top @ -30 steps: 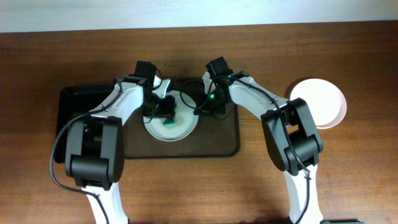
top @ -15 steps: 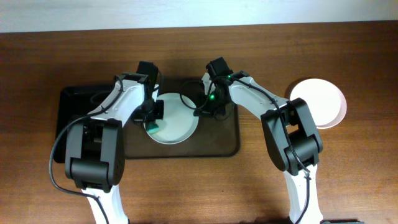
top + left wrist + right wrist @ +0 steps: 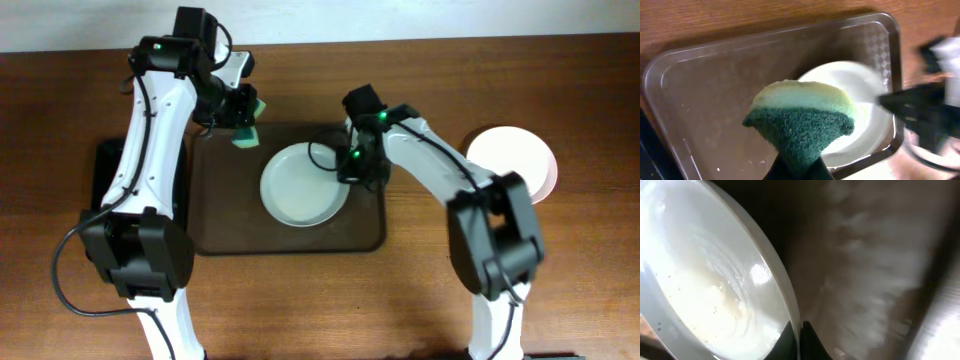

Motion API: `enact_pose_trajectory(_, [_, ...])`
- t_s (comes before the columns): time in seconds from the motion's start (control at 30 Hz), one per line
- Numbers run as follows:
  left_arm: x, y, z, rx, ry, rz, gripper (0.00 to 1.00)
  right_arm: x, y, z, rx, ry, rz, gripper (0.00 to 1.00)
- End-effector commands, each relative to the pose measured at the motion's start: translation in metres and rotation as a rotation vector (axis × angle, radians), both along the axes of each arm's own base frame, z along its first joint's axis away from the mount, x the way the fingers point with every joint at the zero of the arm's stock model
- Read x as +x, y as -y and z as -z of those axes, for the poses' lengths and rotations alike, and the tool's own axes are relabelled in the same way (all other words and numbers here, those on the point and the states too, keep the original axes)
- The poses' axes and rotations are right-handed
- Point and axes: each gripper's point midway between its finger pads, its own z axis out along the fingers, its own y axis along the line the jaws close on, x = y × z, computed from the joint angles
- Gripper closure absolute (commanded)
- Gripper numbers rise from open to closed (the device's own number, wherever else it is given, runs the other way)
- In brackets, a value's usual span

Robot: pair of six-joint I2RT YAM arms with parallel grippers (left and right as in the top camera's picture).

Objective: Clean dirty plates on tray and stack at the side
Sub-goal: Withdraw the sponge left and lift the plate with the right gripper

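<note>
One pale plate (image 3: pixel 300 190) on brown tray (image 3: pixel 220 215); right pincer (image 3: pixel 357 168) clenched on its 3 o'clock rim; left pincer (image 3: pixel 243 122) aloft, grasping green sponge (image 3: pixel 802 125) over tray's 11 o'clock corner.

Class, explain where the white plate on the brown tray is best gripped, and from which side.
Grip the plate by its thin raised rim, coming from the side of the right pincer, which pinches it there. The plate is wide, shallow and glossy, so only the rim fits between the fingers.
</note>
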Motion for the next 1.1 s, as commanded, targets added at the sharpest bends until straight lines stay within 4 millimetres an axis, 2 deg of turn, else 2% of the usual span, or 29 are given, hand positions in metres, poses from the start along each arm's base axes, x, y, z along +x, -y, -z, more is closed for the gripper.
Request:
enact_pose_trajectory(0.0, [0.004, -0.016, 0.004, 0.043, 0.008, -0.011, 1.0, 0.016, 0.044, -0.067, -0.206, 0.235, 0.058, 0.96])
enact_pose_trajectory(0.03, [0.003, -0.017, 0.006, 0.05, 0.001, -0.012, 1.0, 0.017, 0.051, -0.081, -0.248, 0.28, 0.068, 0.96])
enact_pose_trajectory(0.1, [0.0, -0.017, 0.013, 0.053, -0.03, -0.011, 1.0, 0.012, 0.07, -0.127, -0.434, 0.441, 0.099, 0.96])
enact_pose_trajectory(0.13, [-0.002, -0.018, 0.017, 0.054, -0.044, -0.011, 0.99, 0.01, 0.073, -0.138, -0.484, 0.483, 0.107, 0.96])
enact_pose_trajectory(0.17, [-0.005, -0.018, 0.023, 0.056, -0.062, -0.011, 0.99, 0.005, 0.077, -0.163, -0.608, 0.584, 0.131, 0.96])
enact_pose_trajectory(0.3, [-0.014, -0.019, 0.046, 0.061, -0.117, -0.01, 1.0, -0.008, 0.062, -0.208, -0.859, 0.815, 0.139, 0.96])
enact_pose_trajectory(0.43, [-0.023, -0.02, 0.069, 0.066, -0.164, -0.008, 1.0, -0.029, 0.04, -0.249, -0.994, 1.033, 0.185, 0.96])
enact_pose_trajectory(0.6, [-0.027, -0.02, 0.083, 0.067, -0.181, -0.008, 0.99, -0.043, 0.029, -0.273, -1.076, 1.15, 0.198, 0.96])
enact_pose_trajectory(1.07, [-0.024, -0.02, 0.084, 0.066, -0.17, -0.008, 0.99, -0.044, 0.027, -0.273, -1.072, 1.152, 0.194, 0.96])
